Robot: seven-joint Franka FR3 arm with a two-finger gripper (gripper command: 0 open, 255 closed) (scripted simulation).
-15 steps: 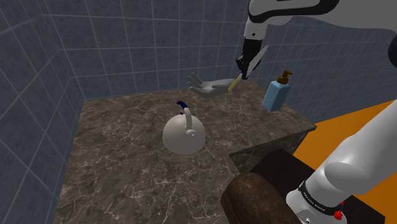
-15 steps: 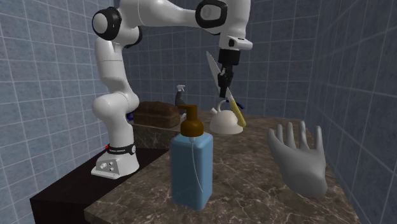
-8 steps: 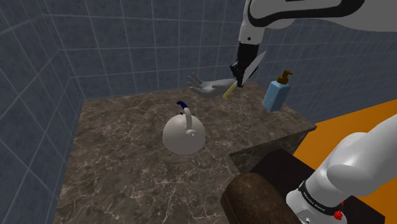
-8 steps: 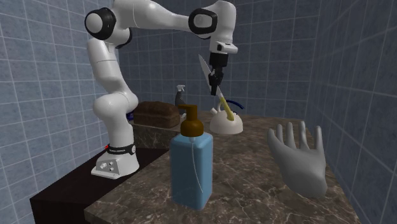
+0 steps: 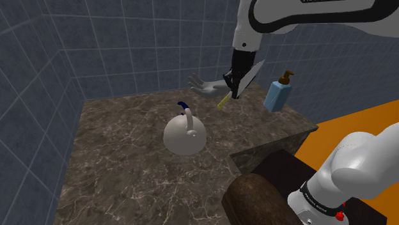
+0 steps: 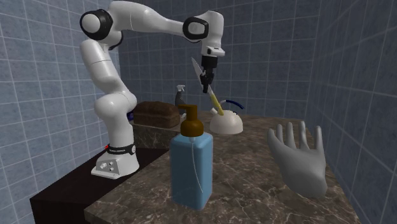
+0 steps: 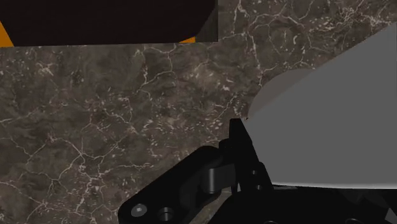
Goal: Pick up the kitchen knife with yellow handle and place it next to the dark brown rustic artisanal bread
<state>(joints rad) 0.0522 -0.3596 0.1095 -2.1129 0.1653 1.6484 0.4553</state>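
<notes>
My gripper (image 5: 235, 80) is shut on the kitchen knife (image 5: 246, 75) and holds it in the air above the back of the marble counter (image 5: 128, 172). The grey blade slants upward and the yellow handle (image 5: 222, 102) hangs below the fingers. In the second exterior view the knife's yellow handle (image 6: 215, 102) hangs in front of the white kettle (image 6: 226, 121). The blade (image 7: 337, 127) looms large beside the black fingers (image 7: 210, 178) in the wrist view. The dark brown bread (image 5: 256, 201) lies on the counter near the arm's base, also seen as a loaf (image 6: 158, 114).
A white kettle (image 5: 184, 134) stands mid-counter. A grey hand model (image 5: 208, 86) and a blue soap bottle (image 5: 278, 94) stand at the counter's back edge. A small spray bottle (image 6: 181, 95) stands by the bread. Blue tiled walls close two sides; orange floor lies beyond the counter.
The arm has carried the knife toward the shoulder view's left and slightly lower, away from the soap bottle and toward the kettle. The grip on the knife is unchanged.
</notes>
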